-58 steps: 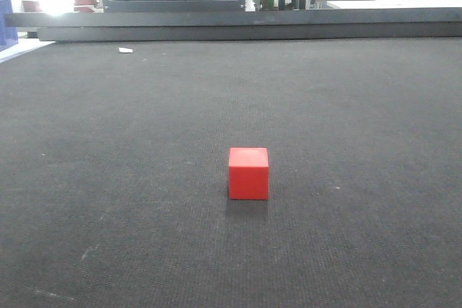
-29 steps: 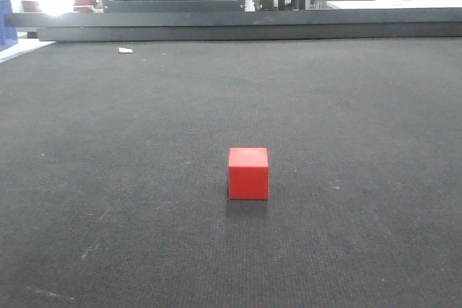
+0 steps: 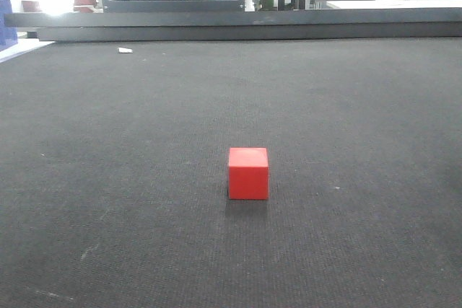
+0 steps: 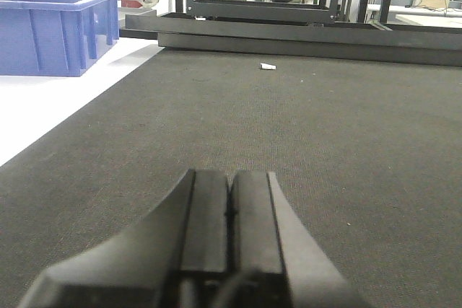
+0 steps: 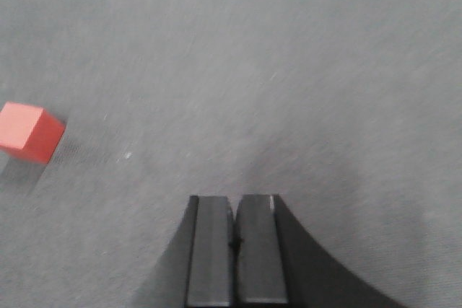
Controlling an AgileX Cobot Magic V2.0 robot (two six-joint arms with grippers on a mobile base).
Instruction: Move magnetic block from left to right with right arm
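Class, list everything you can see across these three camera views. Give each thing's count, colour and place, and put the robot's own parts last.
magnetic block: one, red, resting on the mat near the middle of the front view
mat: one, dark grey, covering the work surface
scrap: one, white, on the mat near its far edge, towards the left of the front view
bin: one, blue, on the white surface beside the mat
frame: one, black, along the mat's far edge
left gripper: one, black, jaws shut on nothing, well above bare mat
right gripper: one, black, jaws shut on nothing, above the mat, well apart from the block
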